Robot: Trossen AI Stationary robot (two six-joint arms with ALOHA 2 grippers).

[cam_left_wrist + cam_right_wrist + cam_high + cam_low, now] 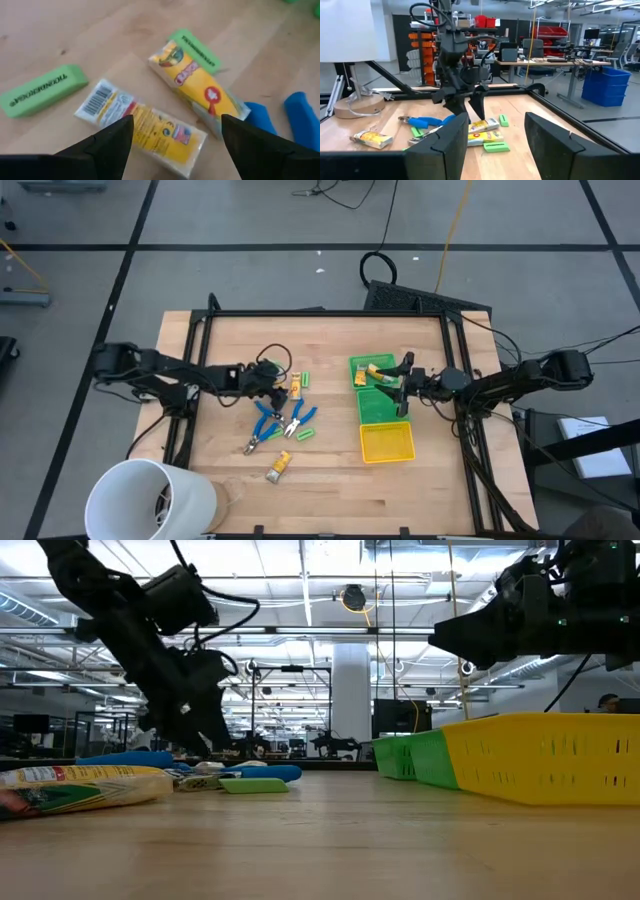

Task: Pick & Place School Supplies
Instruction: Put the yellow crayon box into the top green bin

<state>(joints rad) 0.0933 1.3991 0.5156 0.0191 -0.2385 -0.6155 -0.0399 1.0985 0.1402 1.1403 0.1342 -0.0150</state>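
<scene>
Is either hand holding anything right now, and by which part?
Nothing is held. The left hand hangs open over the yellow plastic-wrapped packs; the right hand is open and empty.

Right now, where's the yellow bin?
In the high view, the yellow bin sits right of centre, nearest the front edge, touching the green bin behind it, below the right gripper.

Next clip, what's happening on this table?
Two robot arms are sorting school supplies into bins. The left gripper hovers open over two yellow wrapped packs, with nothing held yet; green erasers and blue-handled pliers lie around them on the table. The right gripper, open and empty, hangs over the green bins, one of which already holds two yellow packs. The yellow bin looks empty. Another yellow pack lies apart, near a white lamp.
</scene>
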